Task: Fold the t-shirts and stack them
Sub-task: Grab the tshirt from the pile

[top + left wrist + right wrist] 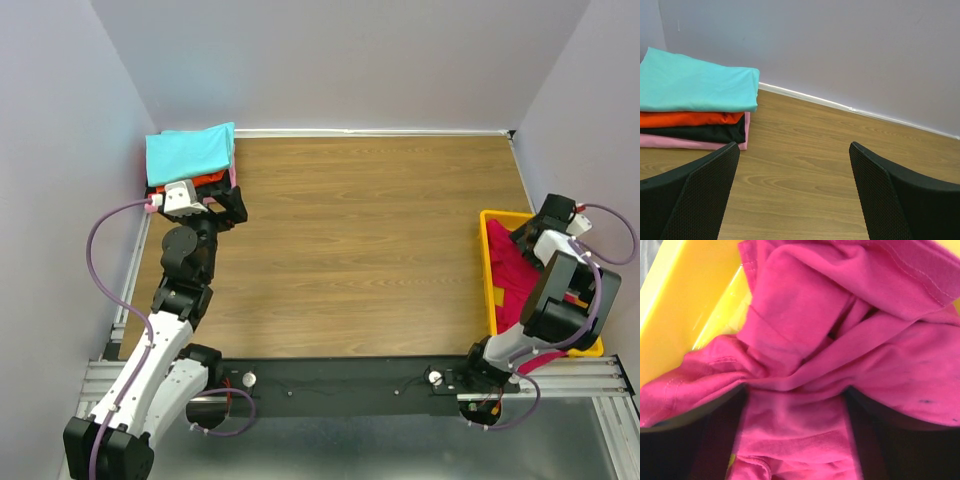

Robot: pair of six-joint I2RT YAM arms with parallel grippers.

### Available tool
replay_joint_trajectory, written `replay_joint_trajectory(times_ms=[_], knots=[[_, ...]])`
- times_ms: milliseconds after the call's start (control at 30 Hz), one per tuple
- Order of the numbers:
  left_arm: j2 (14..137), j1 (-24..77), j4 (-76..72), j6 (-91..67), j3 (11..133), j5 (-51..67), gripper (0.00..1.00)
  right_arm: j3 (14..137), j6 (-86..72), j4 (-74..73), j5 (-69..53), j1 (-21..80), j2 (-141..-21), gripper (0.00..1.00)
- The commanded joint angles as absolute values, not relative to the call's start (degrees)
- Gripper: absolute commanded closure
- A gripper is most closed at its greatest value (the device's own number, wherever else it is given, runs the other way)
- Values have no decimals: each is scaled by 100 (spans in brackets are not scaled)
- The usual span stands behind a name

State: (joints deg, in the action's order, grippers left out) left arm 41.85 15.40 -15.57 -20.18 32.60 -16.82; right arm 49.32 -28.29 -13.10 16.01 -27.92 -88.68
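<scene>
A folded stack sits at the far left corner: the cyan t-shirt (190,152) on top, then orange-red (690,119), black (700,133) and pink (670,142). My left gripper (232,205) hovers just in front of the stack, open and empty; in the left wrist view its gap (794,190) frames bare wood. The crumpled crimson t-shirt (510,275) lies in the yellow bin (488,270). My right gripper (528,236) is down in the bin, its fingers spread wide with crimson cloth (800,340) bunched between them (794,440).
The wooden table (370,250) spans between the arms. Lilac walls close the back and both sides. The yellow bin's wall (685,305) rises left of the right gripper.
</scene>
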Motion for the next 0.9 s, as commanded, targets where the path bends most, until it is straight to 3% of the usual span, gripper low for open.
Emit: replay_joint_trajectory(times_ms=[0,33,67,133,667,867], knots=[[4105,1547,-1705,-2083,3208,-1547,1,4904,-2997,-1406,1679,-2813,-8948,26],[4070,1547,-1696,-2074,3208,-1556,2,4896,-2997,-1406,1687,-2813,-8904,41],[4061,1547,-1679,-2074,3208,-1564,2,4869,-3006,-1398,1722,-2821,-8764,69],[3973,1547,-1661,-2066,3190,-1625,2,4825,-3015,-1406,1819,-2821,-8597,99],[3700,1547,-1512,-1934,3190,-1951,1,5343,-3366,-907,308,-2821,-5345,99],[3665,1547,-1564,-1898,3146,-1942,2,6512,-4067,-143,-2305,-2812,-5739,100]])
